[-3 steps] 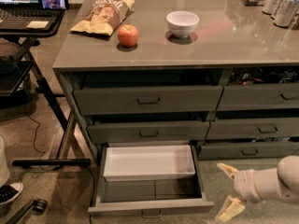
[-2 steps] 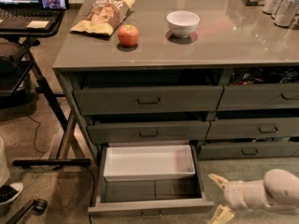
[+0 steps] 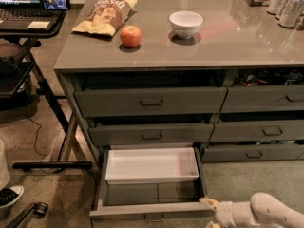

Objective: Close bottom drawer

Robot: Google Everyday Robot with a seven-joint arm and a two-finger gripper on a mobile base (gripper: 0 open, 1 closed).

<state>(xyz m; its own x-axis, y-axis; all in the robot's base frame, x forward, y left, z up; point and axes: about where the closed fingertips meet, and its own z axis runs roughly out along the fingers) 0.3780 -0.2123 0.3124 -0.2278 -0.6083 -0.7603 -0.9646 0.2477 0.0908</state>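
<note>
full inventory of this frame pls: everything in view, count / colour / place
bottom drawer: 1, grey, left stack, pulled open
tray: 1, white, inside the bottom drawer
other drawers: 5, grey, two above it, three in the right stack
counter: 1, grey, over the drawers
chip bag: 1, yellow-brown, counter left
apple: 1, red, beside the chip bag
bowl: 1, white, counter middle
cans: at least 2, pale, counter far right
laptop: 1, dark, stand at left
shoe: 1, black and white, floor lower left
arm: 1, white, lower right
gripper: 1, cream, by the right end of the bottom drawer's front
</note>
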